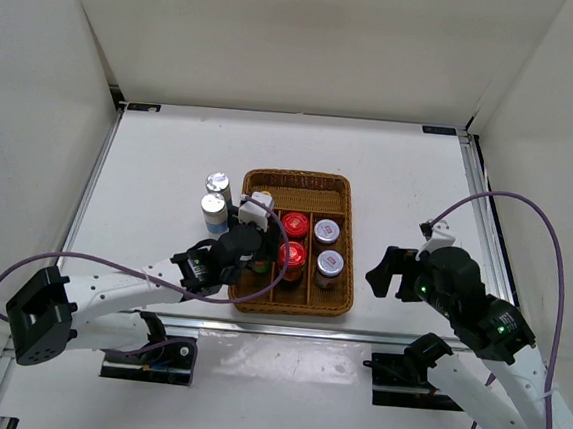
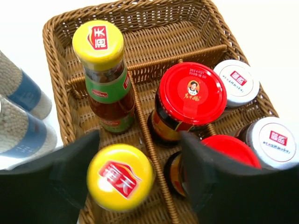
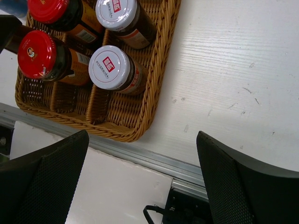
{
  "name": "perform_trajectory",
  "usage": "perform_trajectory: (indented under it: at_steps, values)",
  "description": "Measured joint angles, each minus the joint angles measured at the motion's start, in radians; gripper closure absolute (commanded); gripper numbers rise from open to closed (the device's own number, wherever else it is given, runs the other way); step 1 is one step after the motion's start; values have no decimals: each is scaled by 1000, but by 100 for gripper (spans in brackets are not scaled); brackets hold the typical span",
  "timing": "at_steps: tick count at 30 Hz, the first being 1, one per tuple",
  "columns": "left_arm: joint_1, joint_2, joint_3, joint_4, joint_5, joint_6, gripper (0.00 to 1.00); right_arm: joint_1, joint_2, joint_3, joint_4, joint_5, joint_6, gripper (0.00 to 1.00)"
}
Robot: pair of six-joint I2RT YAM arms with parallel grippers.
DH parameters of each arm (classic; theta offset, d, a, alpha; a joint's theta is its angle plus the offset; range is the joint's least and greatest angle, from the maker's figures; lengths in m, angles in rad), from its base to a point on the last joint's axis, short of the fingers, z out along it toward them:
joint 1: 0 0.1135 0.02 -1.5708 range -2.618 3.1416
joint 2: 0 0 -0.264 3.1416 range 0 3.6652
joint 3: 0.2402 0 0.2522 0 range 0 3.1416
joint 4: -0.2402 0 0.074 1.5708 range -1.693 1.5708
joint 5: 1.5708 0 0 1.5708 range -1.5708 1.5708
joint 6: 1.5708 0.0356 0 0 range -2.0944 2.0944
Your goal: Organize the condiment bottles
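My left gripper (image 2: 140, 140) stands open over the left column of the wicker tray (image 1: 300, 177). A yellow-capped bottle (image 2: 120, 177) stands between its fingers, with a gap to the right finger (image 2: 210, 177). A second yellow-capped bottle (image 2: 98, 44) stands behind it in the same column. Two red-lidded jars (image 2: 192, 93) (image 2: 233, 151) fill the middle column, and two grey-lidded jars (image 2: 237, 83) (image 2: 273, 142) the right one. Two silver-capped bottles (image 1: 218, 182) (image 1: 214, 206) stand on the table just left of the tray. My right gripper (image 1: 382, 273) hangs open and empty, right of the tray.
The tray's near rim (image 3: 135, 126) lies close to the metal rail (image 3: 140, 156) along the table's front edge. White walls enclose the table on three sides. The right arm's purple cable (image 1: 528, 211) loops over the right side.
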Motion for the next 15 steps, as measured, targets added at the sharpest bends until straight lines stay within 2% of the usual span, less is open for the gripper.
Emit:
perform_trajectory:
  at_steps: [2, 3, 8, 15]
  values:
    - [0, 0, 14, -16, -3, 2, 13, 4, 0, 0, 0, -1, 0, 1]
    - [0, 0, 27, -31, -5, 0, 1, 6, 0, 0, 0, -1, 0, 1]
    - [0, -34, 140, -127, -7, 17, 0, 6, 0, -2, 2, -1, -5, 1]
    - [22, -79, 494, -293, -80, 103, 0, 6, -5, -12, 6, -3, -12, 1]
